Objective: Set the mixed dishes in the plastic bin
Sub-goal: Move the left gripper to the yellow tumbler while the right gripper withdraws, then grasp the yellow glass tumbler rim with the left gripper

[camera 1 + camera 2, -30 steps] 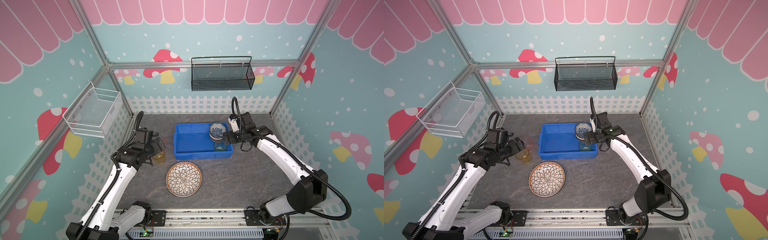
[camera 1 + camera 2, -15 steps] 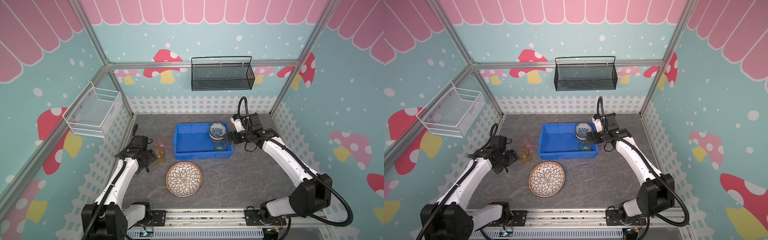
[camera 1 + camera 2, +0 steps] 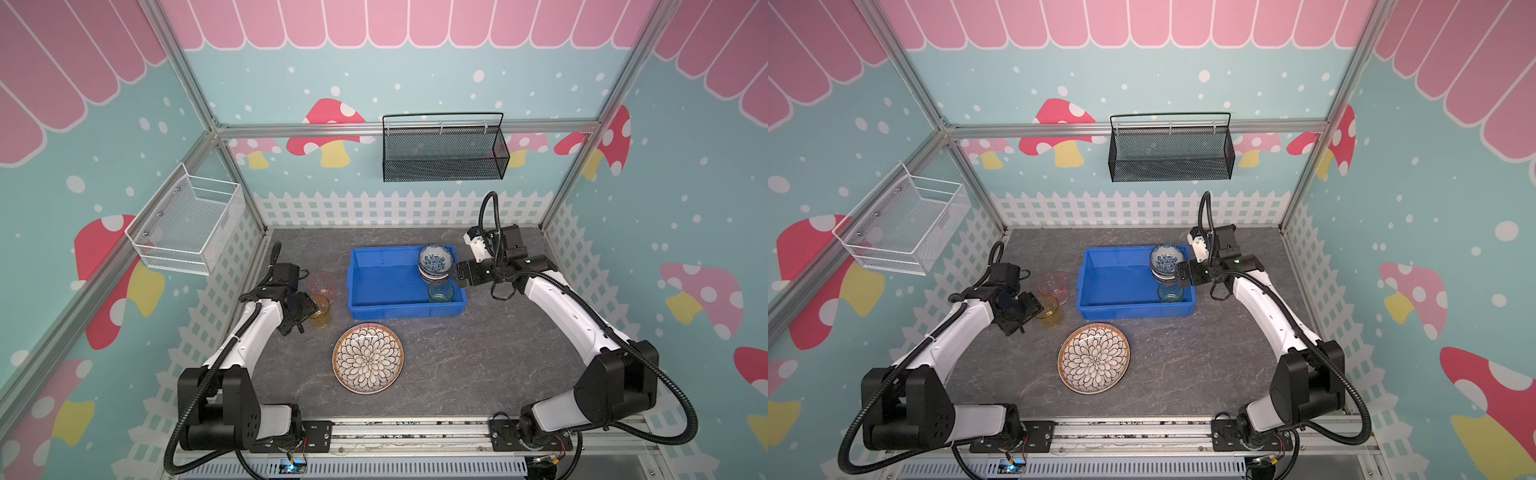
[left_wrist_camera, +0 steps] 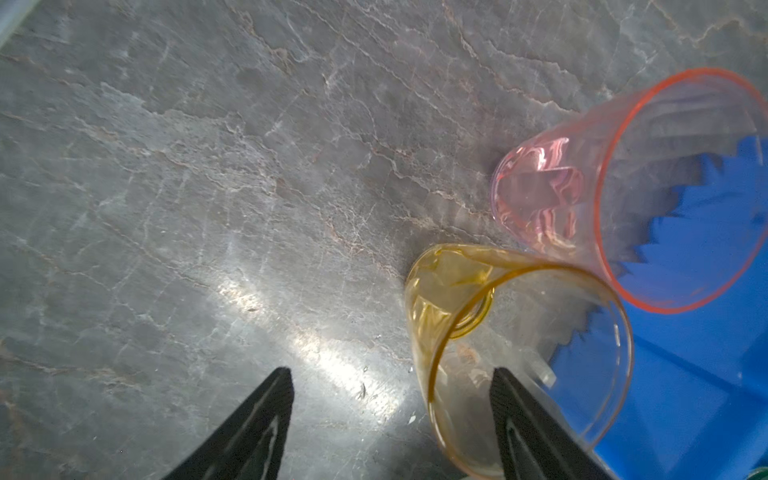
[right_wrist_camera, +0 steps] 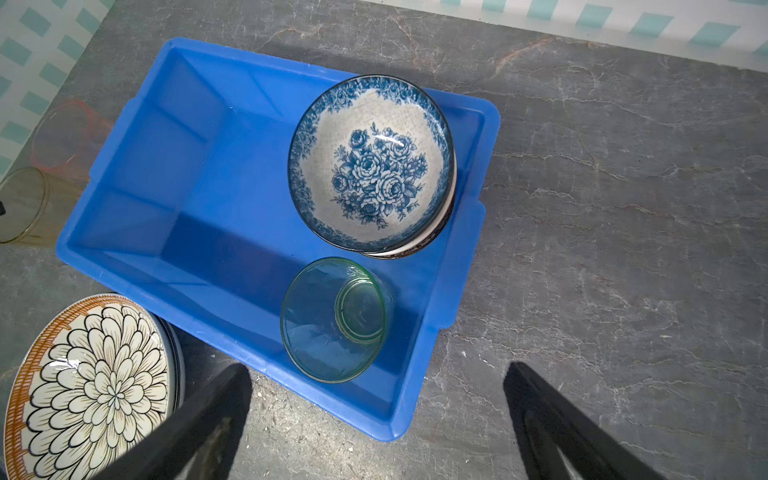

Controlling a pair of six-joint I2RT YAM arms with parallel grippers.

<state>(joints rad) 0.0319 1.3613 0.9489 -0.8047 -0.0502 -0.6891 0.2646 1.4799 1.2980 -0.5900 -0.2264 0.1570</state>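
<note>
Left gripper (image 4: 390, 374): fingers apart, one over the mouth of the amber cup (image 4: 440, 299), one outside it, not clamped. Amber and pink cup (image 4: 540, 195) stand just outside the blue bin (image 5: 208, 199). Inside the bin: stacked bowls (image 5: 370, 166), green cup (image 5: 332, 320). Petal plate (image 5: 95, 386) lies just outside. Right gripper (image 5: 378, 370) hangs at the bin's end, fingers wide apart.

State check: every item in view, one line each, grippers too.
blue bin: on table, holding bowls and one cup
bowl stack: nested upright, in bin's far right corner
green cup: upright in bin, near right corner
amber cup: upright on table, left of bin
pink cup: upright on table, behind amber cup
petal plate: flat on table, outside bin
left gripper: open, straddling amber cup's wall
right gripper: open, empty, by bin's right end
</note>
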